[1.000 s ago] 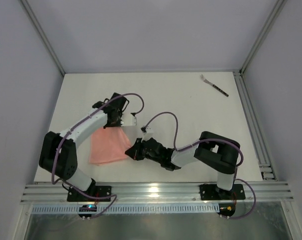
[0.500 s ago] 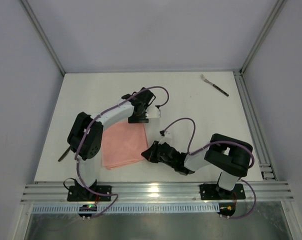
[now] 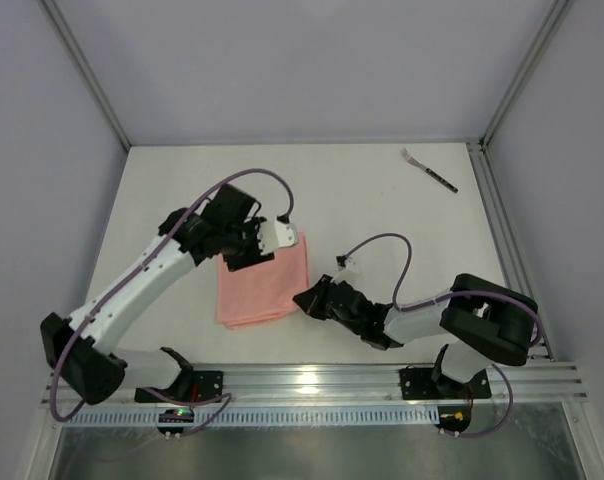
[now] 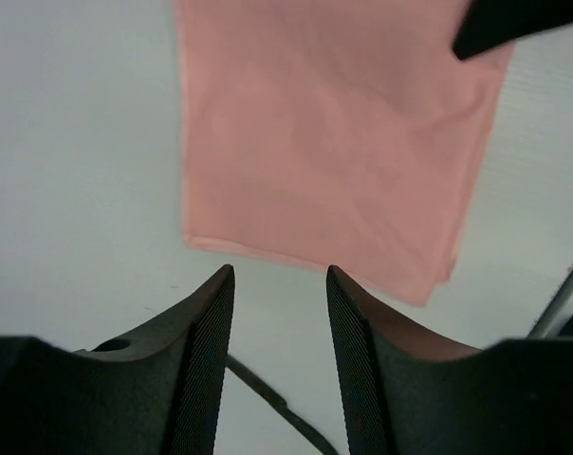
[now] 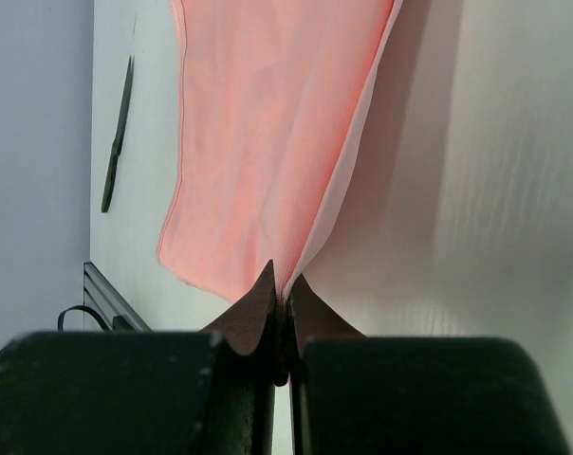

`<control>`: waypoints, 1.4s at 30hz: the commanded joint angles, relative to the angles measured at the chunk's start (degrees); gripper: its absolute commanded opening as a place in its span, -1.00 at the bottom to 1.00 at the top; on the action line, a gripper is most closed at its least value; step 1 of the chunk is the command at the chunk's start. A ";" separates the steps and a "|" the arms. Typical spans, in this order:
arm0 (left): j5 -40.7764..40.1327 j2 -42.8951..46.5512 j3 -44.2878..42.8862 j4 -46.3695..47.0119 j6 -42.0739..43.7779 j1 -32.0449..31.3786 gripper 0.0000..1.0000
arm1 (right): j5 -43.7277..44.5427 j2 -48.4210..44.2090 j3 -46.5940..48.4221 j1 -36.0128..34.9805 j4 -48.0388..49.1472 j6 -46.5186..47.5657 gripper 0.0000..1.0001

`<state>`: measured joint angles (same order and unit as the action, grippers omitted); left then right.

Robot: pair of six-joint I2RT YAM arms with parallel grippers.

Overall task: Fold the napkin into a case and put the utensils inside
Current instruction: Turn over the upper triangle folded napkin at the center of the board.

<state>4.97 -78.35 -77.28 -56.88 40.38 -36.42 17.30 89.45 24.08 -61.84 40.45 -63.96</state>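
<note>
Nearest to me, the right gripper (image 5: 282, 280) has its jaws pinched tight on the right-hand edge of the napkin (image 3: 264, 285). In the right wrist view that edge rises off the table (image 3: 382, 200) into the fingertips and throws a shadow to its right. The salmon-pink napkin lies folded over, left of centre in the near half of the table, and looks flat apart from the pinched edge. Left of it, the right wrist view shows a dark knife lying on the table. At the napkin's far left corner I have the left gripper (image 4: 279, 275) with its jaws partly apart and nothing between them, only the table below and the knife lying on it. The fork (image 3: 428, 170) lies alone in the far right corner, well apart from the napkin and both grippers.
</note>
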 commanded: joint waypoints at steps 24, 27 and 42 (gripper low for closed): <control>7.93 18.67 35.26 8.64 -4.62 -6.55 0.10 | 7.29 -28.96 -3.25 1.73 -51.31 -7.85 0.24; 11.64 17.97 35.00 6.61 -0.66 -6.99 -0.15 | 10.46 -34.51 0.08 2.25 -63.51 -0.56 0.19; 2.94 12.16 41.50 19.96 0.84 -10.86 -0.10 | -6.14 -13.62 18.37 11.83 -55.91 29.95 -0.47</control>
<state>9.93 -66.32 -36.42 -43.66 41.95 -46.98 12.80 72.55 39.42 -50.11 -15.00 -39.35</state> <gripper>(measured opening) 0.439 0.250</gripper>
